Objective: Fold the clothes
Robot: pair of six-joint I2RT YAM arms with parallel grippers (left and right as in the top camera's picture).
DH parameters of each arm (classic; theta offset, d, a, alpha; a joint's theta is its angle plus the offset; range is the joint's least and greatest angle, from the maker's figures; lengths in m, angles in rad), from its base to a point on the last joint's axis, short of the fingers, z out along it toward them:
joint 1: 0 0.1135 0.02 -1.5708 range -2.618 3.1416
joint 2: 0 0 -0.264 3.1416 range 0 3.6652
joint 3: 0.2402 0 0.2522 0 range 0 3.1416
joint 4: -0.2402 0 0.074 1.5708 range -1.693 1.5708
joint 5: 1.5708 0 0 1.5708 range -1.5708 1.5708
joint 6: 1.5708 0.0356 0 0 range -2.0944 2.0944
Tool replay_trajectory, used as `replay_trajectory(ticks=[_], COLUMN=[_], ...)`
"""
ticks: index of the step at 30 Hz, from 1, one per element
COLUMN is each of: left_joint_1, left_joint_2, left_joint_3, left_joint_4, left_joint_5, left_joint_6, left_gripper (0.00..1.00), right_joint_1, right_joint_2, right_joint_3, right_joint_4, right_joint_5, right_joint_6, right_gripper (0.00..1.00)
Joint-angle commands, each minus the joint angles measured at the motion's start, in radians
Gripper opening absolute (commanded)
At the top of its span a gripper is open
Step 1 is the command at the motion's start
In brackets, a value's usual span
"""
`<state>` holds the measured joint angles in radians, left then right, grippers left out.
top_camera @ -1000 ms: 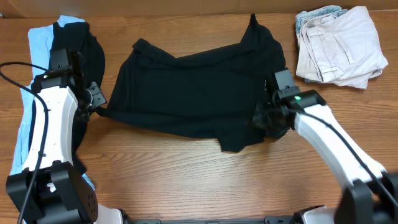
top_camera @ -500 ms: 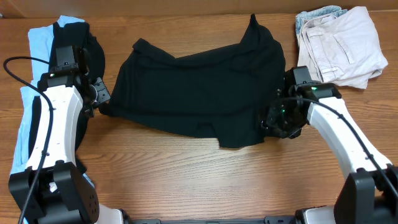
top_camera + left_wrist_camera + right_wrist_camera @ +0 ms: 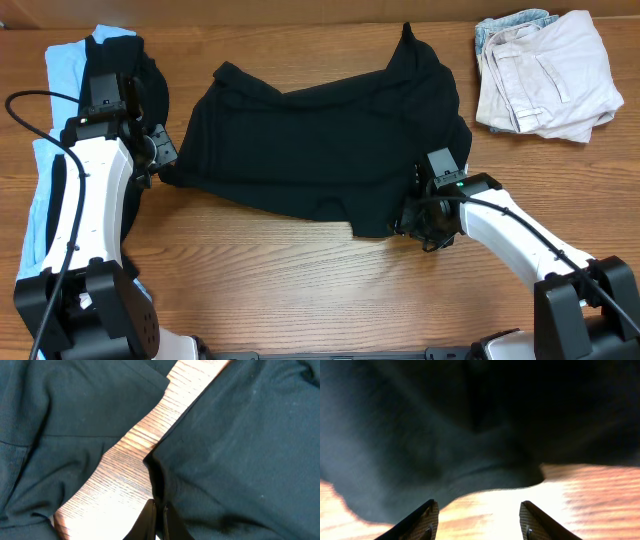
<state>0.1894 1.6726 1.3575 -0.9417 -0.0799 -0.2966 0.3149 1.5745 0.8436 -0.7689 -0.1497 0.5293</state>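
Observation:
A black short-sleeved garment (image 3: 320, 150) lies spread and rumpled across the middle of the table. My left gripper (image 3: 160, 165) is at its left edge, and the left wrist view shows that gripper (image 3: 159, 506) shut on a pinched fold of the black fabric (image 3: 240, 445). My right gripper (image 3: 412, 216) sits at the garment's lower right hem. In the right wrist view it (image 3: 479, 505) is open over bare wood, with nothing between its fingers and the black hem (image 3: 445, 440) just ahead of the tips.
A stack of light blue cloth (image 3: 62, 70) and black cloth (image 3: 150, 85) lies at the far left, partly under my left arm. A pile of pale beige clothes (image 3: 545, 75) sits at the back right. Bare wood runs along the front edge.
The right gripper went from shut to open, moved slightly to the right, then came back and down to the lower right hem. The left arm shifted slightly back, still holding the fabric.

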Motion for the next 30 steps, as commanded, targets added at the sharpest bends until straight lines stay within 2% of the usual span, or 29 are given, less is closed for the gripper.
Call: replay_trajectory(ticks=[1, 12, 18, 20, 21, 23, 24, 30], left_joint_1=[-0.007, -0.007, -0.007, -0.007, -0.007, -0.007, -0.007, -0.007], left_joint_2=[-0.010, -0.010, -0.010, -0.010, -0.010, -0.010, -0.010, -0.019], left_joint_3=[0.011, 0.011, 0.011, 0.011, 0.011, 0.011, 0.011, 0.046], left_joint_4=[0.005, 0.005, 0.005, 0.005, 0.005, 0.005, 0.005, -0.017], left_joint_5=[-0.006, -0.006, -0.006, -0.006, -0.006, -0.006, -0.006, -0.005], left_joint_6=[0.005, 0.005, 0.005, 0.005, 0.005, 0.005, 0.005, 0.005], left_gripper=[0.04, 0.04, 0.04, 0.04, 0.04, 0.04, 0.04, 0.04], right_joint_1=[0.004, 0.004, 0.005, 0.005, 0.005, 0.005, 0.005, -0.019], right_joint_2=[-0.011, 0.032, 0.048, 0.048, 0.048, 0.048, 0.048, -0.028], right_joint_3=[-0.024, -0.040, -0.040, -0.040, -0.040, -0.039, -0.039, 0.028], right_joint_4=[0.036, 0.077, 0.112, 0.117, 0.117, 0.117, 0.116, -0.003], right_joint_5=[0.064, 0.141, 0.119, 0.111, 0.111, 0.110, 0.103, 0.097], right_joint_6=[0.054, 0.127, 0.130, 0.130, 0.130, 0.131, 0.131, 0.151], right_gripper=[0.56, 0.56, 0.48, 0.42, 0.34, 0.08, 0.04, 0.04])
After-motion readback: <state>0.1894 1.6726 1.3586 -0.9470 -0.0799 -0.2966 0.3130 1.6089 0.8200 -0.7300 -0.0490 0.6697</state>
